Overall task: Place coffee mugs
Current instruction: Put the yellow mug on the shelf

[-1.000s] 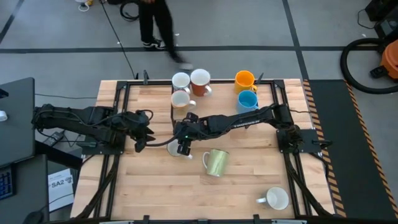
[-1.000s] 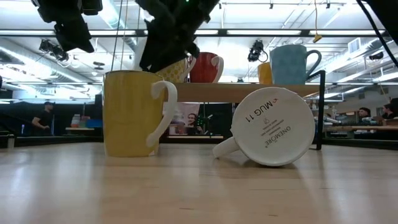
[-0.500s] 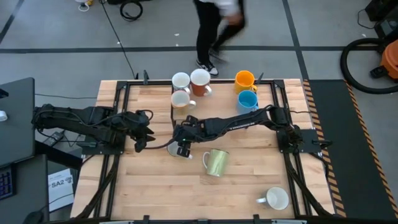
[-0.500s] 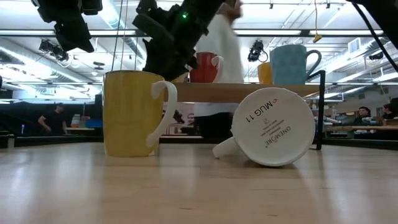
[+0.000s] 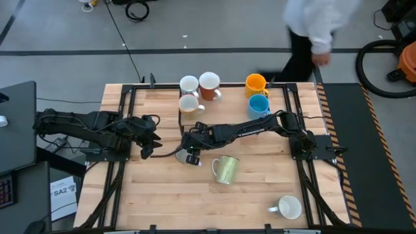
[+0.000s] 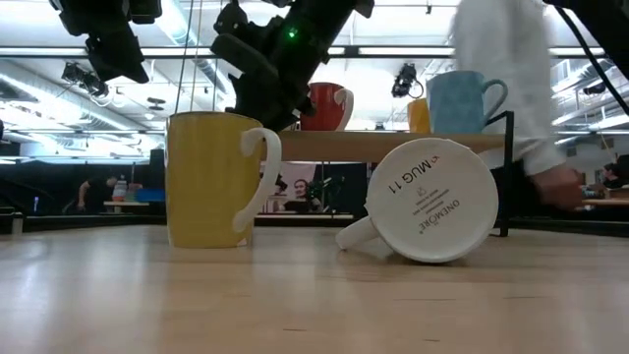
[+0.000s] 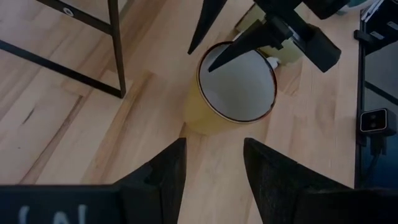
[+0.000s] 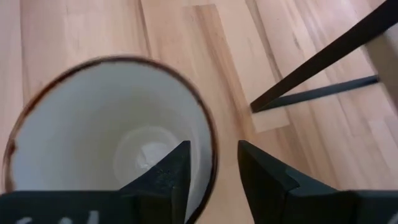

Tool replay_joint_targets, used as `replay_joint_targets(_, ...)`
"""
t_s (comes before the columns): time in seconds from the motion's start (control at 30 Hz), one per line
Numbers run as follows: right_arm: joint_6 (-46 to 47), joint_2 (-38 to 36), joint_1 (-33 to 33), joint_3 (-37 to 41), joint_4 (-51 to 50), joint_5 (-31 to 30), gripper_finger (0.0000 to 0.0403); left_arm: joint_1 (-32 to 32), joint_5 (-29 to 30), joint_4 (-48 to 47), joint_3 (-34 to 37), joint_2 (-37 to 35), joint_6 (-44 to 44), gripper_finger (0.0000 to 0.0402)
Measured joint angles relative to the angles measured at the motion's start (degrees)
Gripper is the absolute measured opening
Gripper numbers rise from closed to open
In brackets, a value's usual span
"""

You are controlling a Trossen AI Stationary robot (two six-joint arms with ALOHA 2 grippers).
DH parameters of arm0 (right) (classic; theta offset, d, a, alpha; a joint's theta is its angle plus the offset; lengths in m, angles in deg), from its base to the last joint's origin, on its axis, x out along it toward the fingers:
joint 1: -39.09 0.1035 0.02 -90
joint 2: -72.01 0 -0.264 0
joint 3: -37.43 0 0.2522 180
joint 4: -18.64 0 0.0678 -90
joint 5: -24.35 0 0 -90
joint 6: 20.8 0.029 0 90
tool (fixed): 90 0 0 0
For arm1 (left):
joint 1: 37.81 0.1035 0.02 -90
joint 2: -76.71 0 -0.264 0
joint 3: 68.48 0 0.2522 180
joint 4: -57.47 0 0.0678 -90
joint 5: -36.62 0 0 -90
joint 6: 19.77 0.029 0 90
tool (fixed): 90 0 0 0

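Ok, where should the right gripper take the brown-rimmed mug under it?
Probably by its rim wall, from above at a slant. The brown-rimmed mug stands upright with its mouth open, and the right gripper hangs over it, open, with the rim lined up in its gap.

Person [image 5: 312,29] walked rightward behind table; right gripper [image 5: 190,154] edged down.

Right tool [image 5: 189,155] open; left tool [image 5: 147,144] open

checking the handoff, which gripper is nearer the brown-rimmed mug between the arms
Right. The right gripper sits directly over the yellowish brown-rimmed ceramic mug, its jaws open astride the rim. The left gripper waits off to one side, jaws open, facing the mug across bare wood.
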Motion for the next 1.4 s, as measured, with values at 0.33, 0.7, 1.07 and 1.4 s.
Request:
replay_joint_targets(0.33, 0.0, 0.0, 0.0, 0.0, -0.3, 1.0, 0.0051, 0.0, 0.0, 0.0, 0.0, 0.0, 0.0, 0.0167)
replay_joint_targets(0.7, 2.7, -0.3, -0.1, -0.1, -0.5, 2.5, 0.0033, 0.0, 0.0, 0.0, 0.0, 0.0, 0.0, 0.0167)
replay_joint_targets(1.07, 2.5, -2.8, 0.0, 0.2, -2.1, 7.6, 0.0024, 0.0, 0.0, 0.0, 0.0, 0.0, -0.1, 0.0167)
replay_joint_targets(1.4, 2.8, -11.6, 0.0, 0.1, -9.1, 8.5, 0.0024, 0.0, 0.0, 0.0, 0.0, 0.0, 0.0, 0.0167)
